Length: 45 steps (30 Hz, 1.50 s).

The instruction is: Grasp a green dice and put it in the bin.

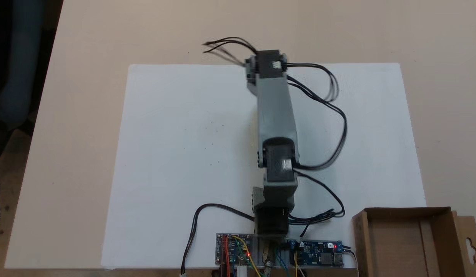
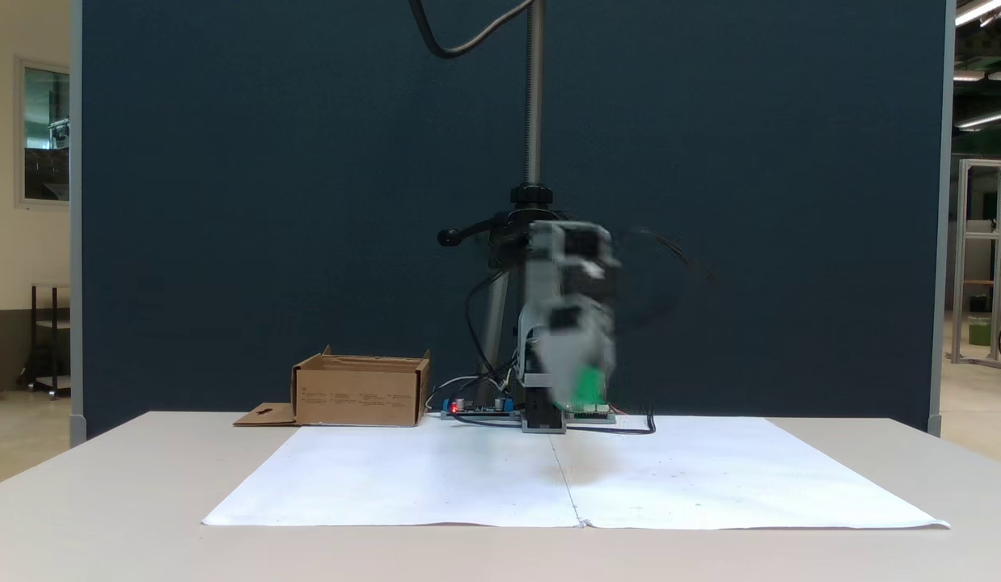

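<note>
The table (image 1: 69, 115) carries a white sheet (image 1: 184, 154), with the arm (image 1: 276, 127) stretched from the sheet's 6 o'clock edge toward 12 in a fixed view, and the bin (image 1: 399, 238) at the sheet's 4 o'clock corner. In a fixed view the blurred gripper (image 2: 581, 388) hangs above the sheet, right of the bin (image 2: 359, 392). A green smear, the dice (image 2: 585, 386), sits at its tip, apparently clenched, though blur hides the jaws.
</note>
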Each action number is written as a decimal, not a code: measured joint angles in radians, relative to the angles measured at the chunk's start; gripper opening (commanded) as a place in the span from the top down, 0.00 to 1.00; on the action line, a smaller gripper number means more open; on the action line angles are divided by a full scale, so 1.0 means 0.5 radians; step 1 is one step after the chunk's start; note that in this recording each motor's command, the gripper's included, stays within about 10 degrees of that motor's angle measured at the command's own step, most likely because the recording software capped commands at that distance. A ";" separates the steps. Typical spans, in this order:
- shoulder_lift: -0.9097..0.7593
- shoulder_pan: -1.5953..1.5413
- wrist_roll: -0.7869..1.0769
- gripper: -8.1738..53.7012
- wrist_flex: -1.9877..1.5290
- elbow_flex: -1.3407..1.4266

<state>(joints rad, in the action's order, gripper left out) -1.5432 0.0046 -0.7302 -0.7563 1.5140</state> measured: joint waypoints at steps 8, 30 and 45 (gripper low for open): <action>-0.383 0.954 0.549 0.67 0.000 0.000; -0.405 3.231 1.776 0.67 -0.147 0.000; 0.025 3.455 2.105 0.33 -0.092 0.000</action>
<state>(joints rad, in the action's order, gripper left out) -1.5309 1.7319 0.3221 -0.8023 1.5140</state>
